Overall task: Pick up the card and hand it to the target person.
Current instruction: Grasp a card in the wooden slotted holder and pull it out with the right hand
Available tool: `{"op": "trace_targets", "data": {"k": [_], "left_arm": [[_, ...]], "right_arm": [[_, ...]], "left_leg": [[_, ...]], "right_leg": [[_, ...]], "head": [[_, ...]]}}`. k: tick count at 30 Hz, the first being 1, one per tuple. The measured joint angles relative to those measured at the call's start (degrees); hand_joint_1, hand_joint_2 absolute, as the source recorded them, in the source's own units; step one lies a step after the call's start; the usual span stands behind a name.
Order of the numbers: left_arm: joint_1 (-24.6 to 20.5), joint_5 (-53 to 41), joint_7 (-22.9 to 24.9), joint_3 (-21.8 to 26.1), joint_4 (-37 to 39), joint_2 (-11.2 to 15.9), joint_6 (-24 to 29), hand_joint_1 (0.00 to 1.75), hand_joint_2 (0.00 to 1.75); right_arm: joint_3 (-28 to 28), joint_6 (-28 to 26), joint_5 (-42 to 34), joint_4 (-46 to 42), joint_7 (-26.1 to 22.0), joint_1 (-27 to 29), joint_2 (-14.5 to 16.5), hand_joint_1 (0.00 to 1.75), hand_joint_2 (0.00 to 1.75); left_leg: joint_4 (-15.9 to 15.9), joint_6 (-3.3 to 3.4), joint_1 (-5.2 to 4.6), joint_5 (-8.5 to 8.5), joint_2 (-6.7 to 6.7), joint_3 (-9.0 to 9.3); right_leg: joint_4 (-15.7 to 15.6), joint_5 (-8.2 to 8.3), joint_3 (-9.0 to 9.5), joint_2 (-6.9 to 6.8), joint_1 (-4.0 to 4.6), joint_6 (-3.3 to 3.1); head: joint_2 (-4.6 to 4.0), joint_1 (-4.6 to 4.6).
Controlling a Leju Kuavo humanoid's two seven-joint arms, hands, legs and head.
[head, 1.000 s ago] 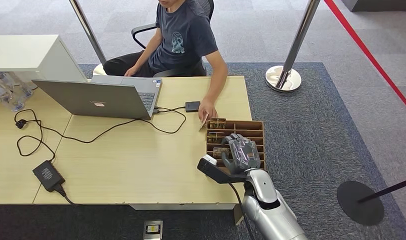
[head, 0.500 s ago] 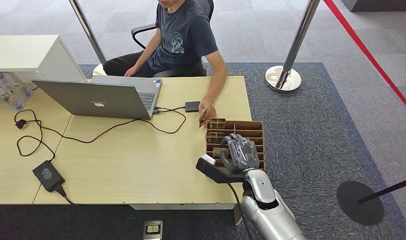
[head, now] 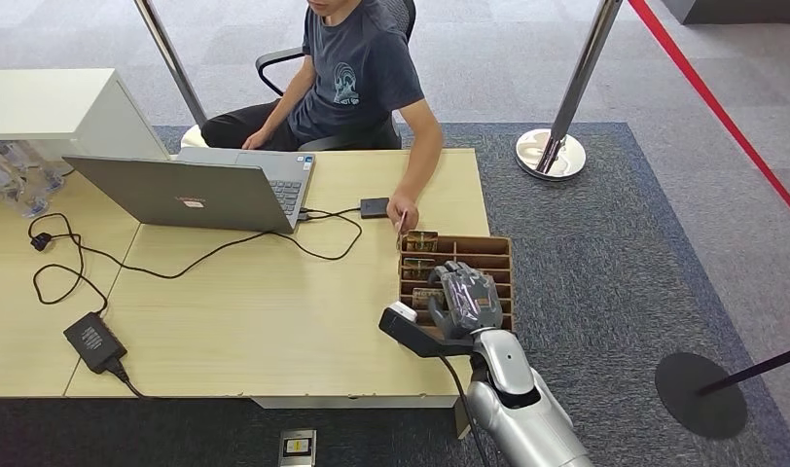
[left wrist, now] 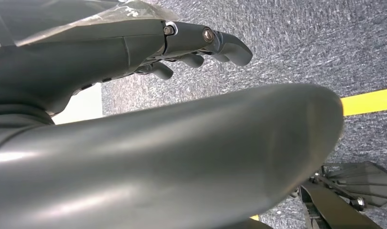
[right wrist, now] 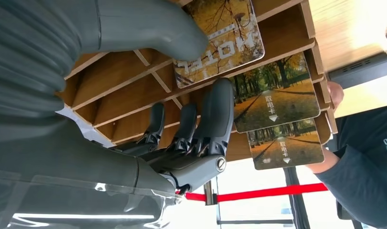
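The right robot hand (head: pixel 466 297) hovered over the wooden card rack (head: pixel 503 255), a little nearer to the cards than one second before, its thumb and fingers (right wrist: pixel 215 114) parted and grasping nothing. The nearest card (right wrist: pixel 220 40) stood in its slot just under the thumb, not yet touched, and two more cards stood in the slots beyond it. Past the rack, the person's hand (head: pixel 403 213) still held its own card at the rack's far corner. I judge the pick had not begun. The left robot hand (left wrist: pixel 201 40) hung over the carpet, holding nothing, fingers loosely curled.
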Motion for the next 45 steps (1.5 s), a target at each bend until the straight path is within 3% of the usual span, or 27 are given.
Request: {"op": "trace_targets", "data": {"k": [10,33,37,45], "left_arm": [[-0.01,-0.30,-0.12,0.00,0.00,0.00,0.00,0.00,0.00],[0.02,-0.01,-0.10,0.00,0.02,-0.07,0.00,0.00,0.00],[0.02,-0.15,-0.10,0.00,0.02,-0.07,0.00,0.00,0.00],[0.02,-0.46,-0.10,0.00,0.02,-0.07,0.00,0.00,0.00]], "right_arm": [[0.01,-0.19,0.11,0.02,-0.19,0.02,-0.05,1.33,1.75],[0.03,-0.39,-0.30,0.90,-0.40,0.02,0.60,1.41,1.75],[0.02,-0.27,0.02,0.86,-0.26,0.03,0.63,1.68,1.75],[-0.05,-0.33,0.42,0.80,-0.17,0.08,0.64,1.75,1.75]], "left_leg": [[0.00,0.00,0.00,0.00,0.00,0.02],[0.00,-0.01,-0.01,0.03,-0.01,0.13],[0.00,-0.01,-0.01,0.03,-0.01,0.13],[0.00,-0.01,-0.01,0.03,-0.01,0.15]], "right_leg": [[-0.01,0.00,0.03,0.00,0.00,0.00],[-0.01,0.03,0.14,0.00,0.00,-0.03],[-0.01,0.03,0.14,0.00,0.00,-0.03],[-0.01,0.03,0.14,0.00,0.00,-0.03]], "head": [[0.00,-0.01],[0.01,0.00],[0.00,0.00],[-0.01,0.00]]}}
